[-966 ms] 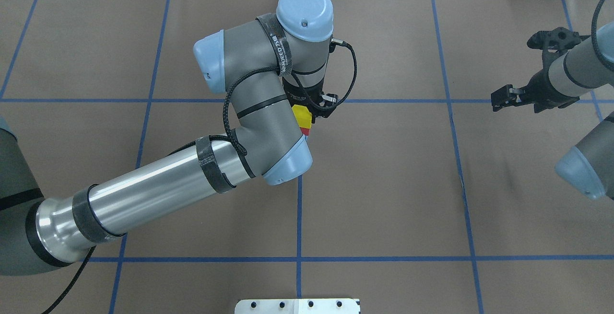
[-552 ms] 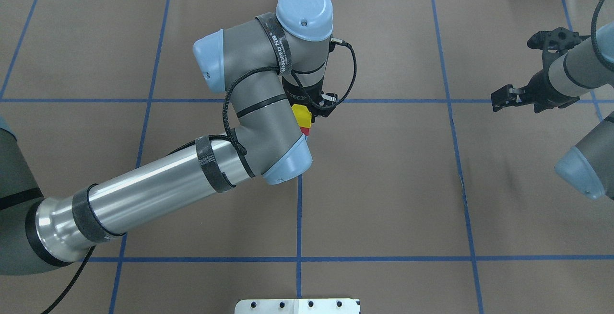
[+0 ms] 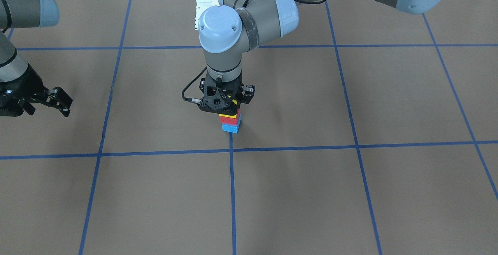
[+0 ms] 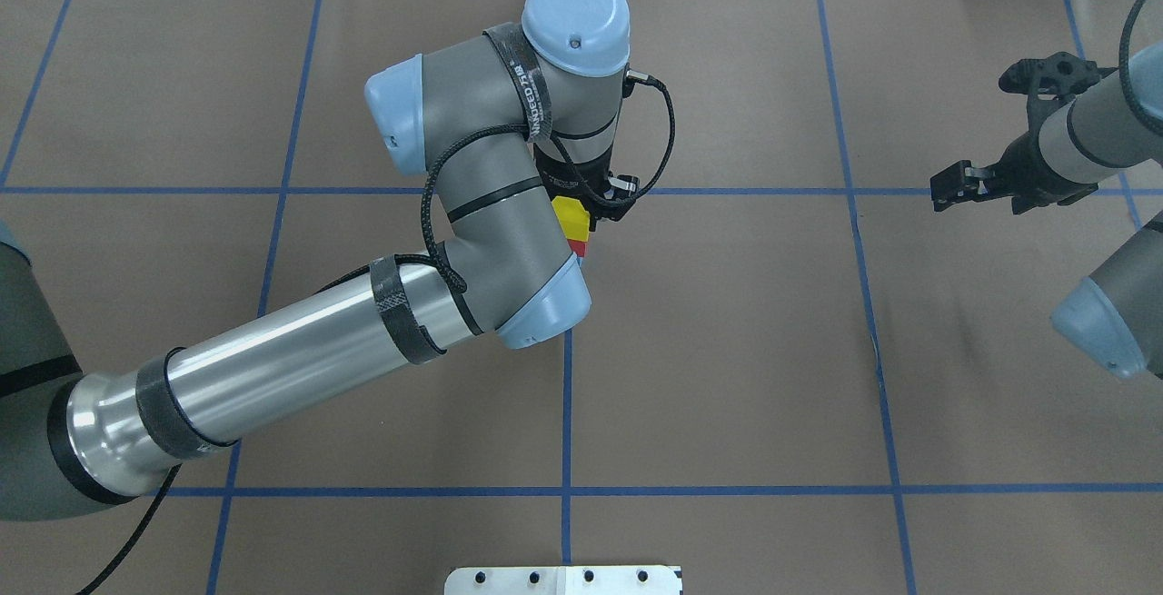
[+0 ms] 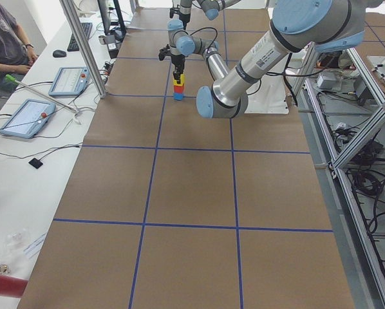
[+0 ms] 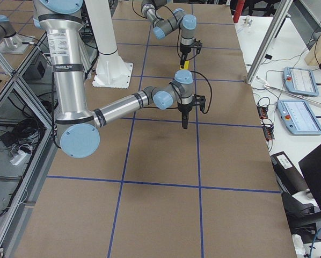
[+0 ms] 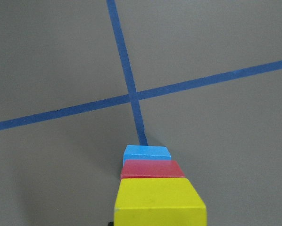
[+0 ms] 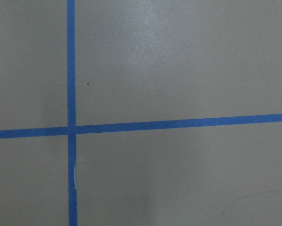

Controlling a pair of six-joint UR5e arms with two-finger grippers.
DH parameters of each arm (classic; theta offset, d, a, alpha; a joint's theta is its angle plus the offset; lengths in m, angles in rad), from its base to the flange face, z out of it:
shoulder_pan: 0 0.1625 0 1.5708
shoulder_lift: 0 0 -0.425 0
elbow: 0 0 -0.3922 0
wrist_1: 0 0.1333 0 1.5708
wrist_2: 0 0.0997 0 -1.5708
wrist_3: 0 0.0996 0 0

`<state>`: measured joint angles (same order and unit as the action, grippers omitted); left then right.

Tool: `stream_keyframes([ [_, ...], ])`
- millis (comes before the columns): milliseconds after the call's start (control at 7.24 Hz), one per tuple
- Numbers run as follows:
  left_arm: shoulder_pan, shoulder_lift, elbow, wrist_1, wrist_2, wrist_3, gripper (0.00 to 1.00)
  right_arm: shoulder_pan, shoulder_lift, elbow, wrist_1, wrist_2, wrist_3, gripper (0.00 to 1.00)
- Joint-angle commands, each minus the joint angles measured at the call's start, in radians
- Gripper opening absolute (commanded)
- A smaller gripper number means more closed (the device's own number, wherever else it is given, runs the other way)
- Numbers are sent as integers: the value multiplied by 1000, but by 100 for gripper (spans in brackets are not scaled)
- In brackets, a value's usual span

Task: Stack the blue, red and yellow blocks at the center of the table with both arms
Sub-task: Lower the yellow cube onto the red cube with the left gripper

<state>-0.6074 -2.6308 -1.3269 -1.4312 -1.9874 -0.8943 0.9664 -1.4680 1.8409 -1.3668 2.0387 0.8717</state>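
Note:
A stack stands near the table's centre, by a blue tape crossing: a blue block (image 3: 231, 127) at the bottom, a red block (image 3: 228, 121) on it and a yellow block (image 3: 228, 115) on top. The left wrist view shows the same order: yellow (image 7: 157, 202), red (image 7: 150, 168), blue (image 7: 146, 152). My left gripper (image 3: 228, 109) points straight down around the yellow block and looks shut on it; its fingertips are mostly hidden. My right gripper (image 4: 945, 188) is open and empty, far off at the right side of the table.
Blue tape lines (image 4: 566, 413) divide the brown table cover into squares. The robot's white base plate (image 4: 563, 580) lies at the near edge. Tablets (image 5: 25, 116) and an operator sit beyond the table's far edge in the exterior left view.
The left arm has stayed practically still; the yellow block stays on the stack. The right arm has not moved.

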Motion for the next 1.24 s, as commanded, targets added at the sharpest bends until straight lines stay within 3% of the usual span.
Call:
stream_keyframes([
  [0, 0, 0, 2, -2, 4, 0, 0, 0, 0, 0, 0, 0, 1, 100],
  [552, 0, -2, 2, -2, 4, -5, 0, 0, 0, 0, 0, 0, 1, 100],
  [690, 1, -2, 3, -2, 4, -11, 30, 0, 0, 1, 0, 0, 3, 100],
  [828, 1, -2, 3, -2, 4, -11, 53, 0, 0, 0, 0, 0, 3, 100],
  [1104, 0, -2, 3, -2, 4, -12, 53, 0, 0, 3, 0, 0, 6, 100],
])
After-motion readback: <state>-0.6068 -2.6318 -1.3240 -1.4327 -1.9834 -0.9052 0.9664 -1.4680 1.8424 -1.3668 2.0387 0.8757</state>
